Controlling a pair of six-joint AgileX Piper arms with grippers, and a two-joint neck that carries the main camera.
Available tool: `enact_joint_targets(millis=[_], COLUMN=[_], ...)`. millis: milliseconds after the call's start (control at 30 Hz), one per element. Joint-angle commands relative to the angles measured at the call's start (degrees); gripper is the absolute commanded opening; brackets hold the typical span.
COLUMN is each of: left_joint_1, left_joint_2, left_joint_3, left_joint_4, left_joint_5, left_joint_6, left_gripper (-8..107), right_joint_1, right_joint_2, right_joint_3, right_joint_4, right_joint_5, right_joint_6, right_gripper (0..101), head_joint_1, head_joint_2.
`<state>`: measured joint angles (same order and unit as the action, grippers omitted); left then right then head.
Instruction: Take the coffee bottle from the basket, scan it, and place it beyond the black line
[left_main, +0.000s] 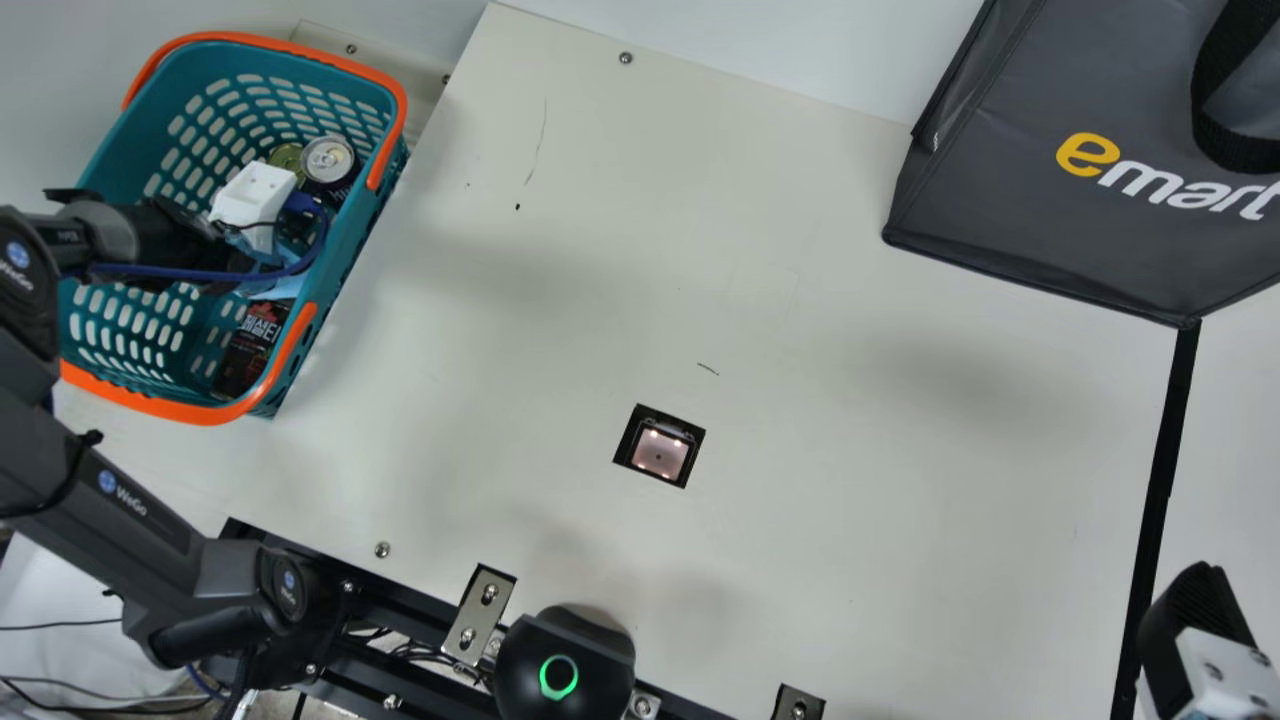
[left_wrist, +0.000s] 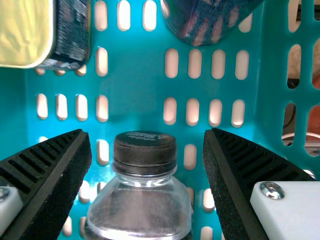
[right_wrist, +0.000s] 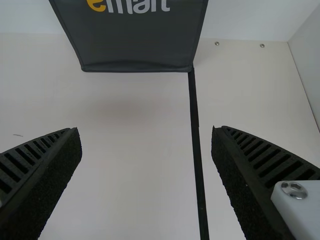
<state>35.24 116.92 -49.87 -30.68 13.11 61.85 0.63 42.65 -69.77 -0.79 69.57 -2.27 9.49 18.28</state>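
Well, down in the slotted teal basket (left_main: 225, 62), a gold-lidded tin (left_wrist: 25, 32) and a rounded dark-blue container (left_wrist: 207, 20) lie apart from the coffee bottle (left_wrist: 142, 202) (clear, smooth-shouldered plastic under a ridged black cap). The left gripper (left_main: 252, 195) has its ribbed jaws parted either side of the cap; the right gripper's (left_main: 1190, 620) jaws are spread near the black line (left_main: 1163, 480).

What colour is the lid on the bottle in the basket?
The lid is black; it shows best in the left wrist view.
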Motion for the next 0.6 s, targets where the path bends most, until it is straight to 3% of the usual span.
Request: enact_joint_targets(millis=[0,500,567], left_joint_1=[-0.2,-0.9,-0.9], left_joint_2=[0.3,2.8,3.0], left_joint_3=[-0.1,-1.4,-1.6], left_joint_4=[0.3,1.6,1.6], left_joint_5=[-0.3,-1.7,-1.8], left_joint_6=[-0.7,-3.8,-4.0], left_gripper=[90,90,77], right_joint_1=[0.0,0.0,0.0], right_joint_2=[0.0,0.0,0.0], right_joint_3=[0.0,0.0,0.0], right_joint_4=[0.0,0.0,0.0], right_joint_5=[0.0,0.0,0.0], right_joint_6=[0.0,0.0,0.0], right_gripper=[91,91,91], head_joint_1=[-1.6,-1.6,-1.6], head_joint_2=[0.1,0.1,0.1])
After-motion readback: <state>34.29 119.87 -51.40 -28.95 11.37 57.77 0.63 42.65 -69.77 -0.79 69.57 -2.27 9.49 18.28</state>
